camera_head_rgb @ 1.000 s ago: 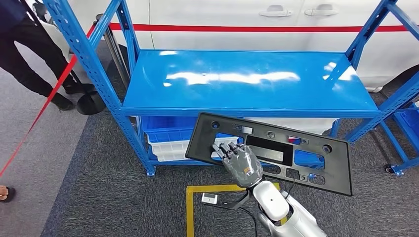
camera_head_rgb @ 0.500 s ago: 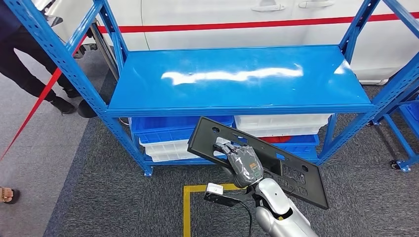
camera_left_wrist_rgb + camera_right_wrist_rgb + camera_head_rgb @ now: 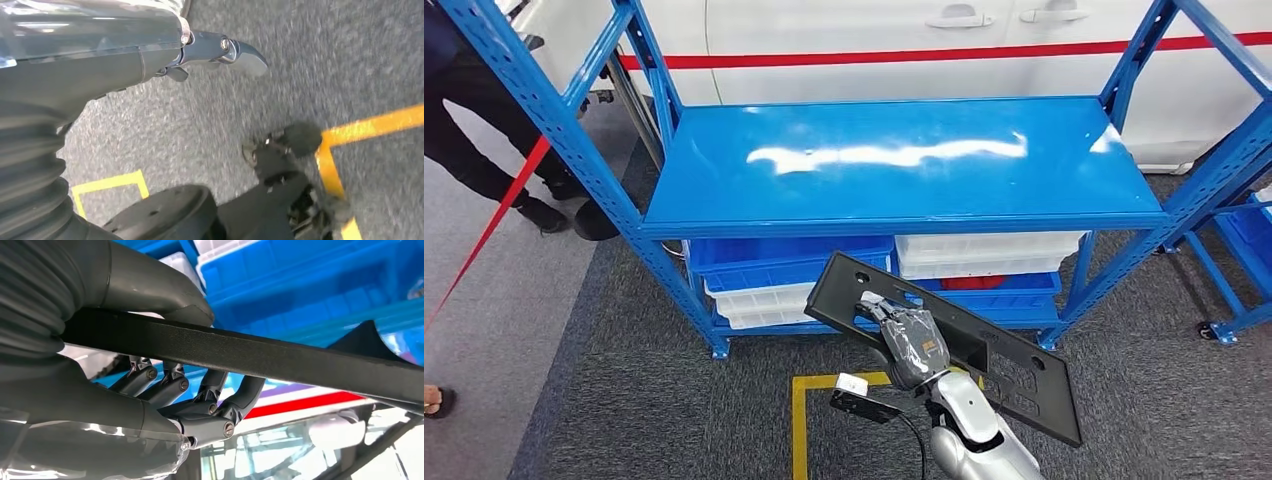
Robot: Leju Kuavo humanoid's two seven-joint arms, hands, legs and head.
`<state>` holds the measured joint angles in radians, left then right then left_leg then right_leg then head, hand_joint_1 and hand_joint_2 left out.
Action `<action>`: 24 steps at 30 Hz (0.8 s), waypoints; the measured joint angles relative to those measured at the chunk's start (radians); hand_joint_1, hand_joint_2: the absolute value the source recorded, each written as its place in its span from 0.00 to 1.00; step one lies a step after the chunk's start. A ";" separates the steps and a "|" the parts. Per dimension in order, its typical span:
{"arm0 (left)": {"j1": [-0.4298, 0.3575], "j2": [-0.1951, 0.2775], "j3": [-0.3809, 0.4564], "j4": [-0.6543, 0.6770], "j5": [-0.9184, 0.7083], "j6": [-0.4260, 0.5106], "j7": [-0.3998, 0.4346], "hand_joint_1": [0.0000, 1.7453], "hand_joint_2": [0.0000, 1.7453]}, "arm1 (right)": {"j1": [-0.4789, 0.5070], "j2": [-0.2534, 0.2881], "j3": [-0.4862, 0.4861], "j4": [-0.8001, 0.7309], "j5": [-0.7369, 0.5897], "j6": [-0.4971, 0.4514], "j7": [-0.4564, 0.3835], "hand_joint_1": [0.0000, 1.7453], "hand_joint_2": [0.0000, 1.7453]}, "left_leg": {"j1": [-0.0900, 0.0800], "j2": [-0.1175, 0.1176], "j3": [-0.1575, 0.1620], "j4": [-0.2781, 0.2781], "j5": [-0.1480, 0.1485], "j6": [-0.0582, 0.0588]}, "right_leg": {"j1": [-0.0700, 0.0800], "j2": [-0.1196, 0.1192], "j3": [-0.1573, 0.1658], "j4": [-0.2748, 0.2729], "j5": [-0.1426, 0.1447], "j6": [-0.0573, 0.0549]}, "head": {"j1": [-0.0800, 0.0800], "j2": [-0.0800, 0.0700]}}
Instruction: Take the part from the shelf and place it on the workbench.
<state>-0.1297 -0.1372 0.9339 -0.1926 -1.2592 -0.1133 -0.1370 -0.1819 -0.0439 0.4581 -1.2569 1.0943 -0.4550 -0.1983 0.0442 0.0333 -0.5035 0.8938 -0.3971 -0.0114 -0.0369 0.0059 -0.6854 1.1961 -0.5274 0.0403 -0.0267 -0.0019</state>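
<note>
Right hand [image 3: 912,340] clamps flat matte black perforated part [image 3: 1014,375]; left hand [image 3: 75,70] grip unclear.

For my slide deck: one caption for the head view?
Right hand holds black part clear of the blue shelf.

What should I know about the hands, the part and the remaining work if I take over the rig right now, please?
Right hand: grips the black part, thumb on one face, fingers curled round the other.
Left hand: hangs over the grey carpet, holding nothing; whether its fingers are spread or curled is unclear.
Part: off the blue shelf, held in the air in front of it, tilted, above the carpet.
Done: part taken from the shelf.
Left: carry it to the workbench and set it down.
</note>
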 joint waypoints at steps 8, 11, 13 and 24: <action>0.002 0.005 0.004 -0.003 0.005 -0.002 -0.006 0.00 1.00 | -0.004 0.011 -0.005 0.014 0.001 -0.002 -0.003 1.00 1.00 | 0.026 0.049 -0.044 0.126 -0.086 -0.082 | -0.032 -0.053 0.037 -0.108 0.071 0.007 | 0.000 0.000; 0.001 0.004 0.005 -0.003 0.008 -0.003 -0.009 0.00 1.00 | -0.003 0.016 -0.007 0.018 0.000 -0.004 -0.007 1.00 1.00 | 0.032 0.043 -0.038 0.141 -0.114 -0.085 | -0.024 -0.023 0.028 -0.100 0.069 -0.024 | -0.001 0.000; 0.002 0.005 0.006 -0.003 0.009 -0.003 -0.010 0.00 1.00 | -0.006 0.019 -0.008 0.019 0.000 -0.003 -0.008 1.00 1.00 | 0.026 0.005 -0.074 0.234 -0.184 -0.074 | -0.017 -0.005 0.026 -0.103 0.075 -0.035 | -0.002 0.000; 0.005 0.009 0.009 -0.003 0.010 -0.005 -0.011 0.00 1.00 | -0.017 0.040 -0.009 0.039 0.003 -0.006 -0.014 1.00 1.00 | -0.047 -0.097 -0.065 0.175 -0.108 0.029 | 0.020 0.118 0.023 -0.116 0.097 -0.027 | -0.001 0.000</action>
<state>-0.1251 -0.1287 0.9427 -0.1961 -1.2496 -0.1186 -0.1476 -0.1987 -0.0036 0.4494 -1.2176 1.0970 -0.4607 -0.2123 -0.0028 -0.0633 -0.5681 1.0689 -0.5048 0.0173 -0.0168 0.1237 -0.6626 1.0798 -0.4301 0.0129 -0.0281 -0.0019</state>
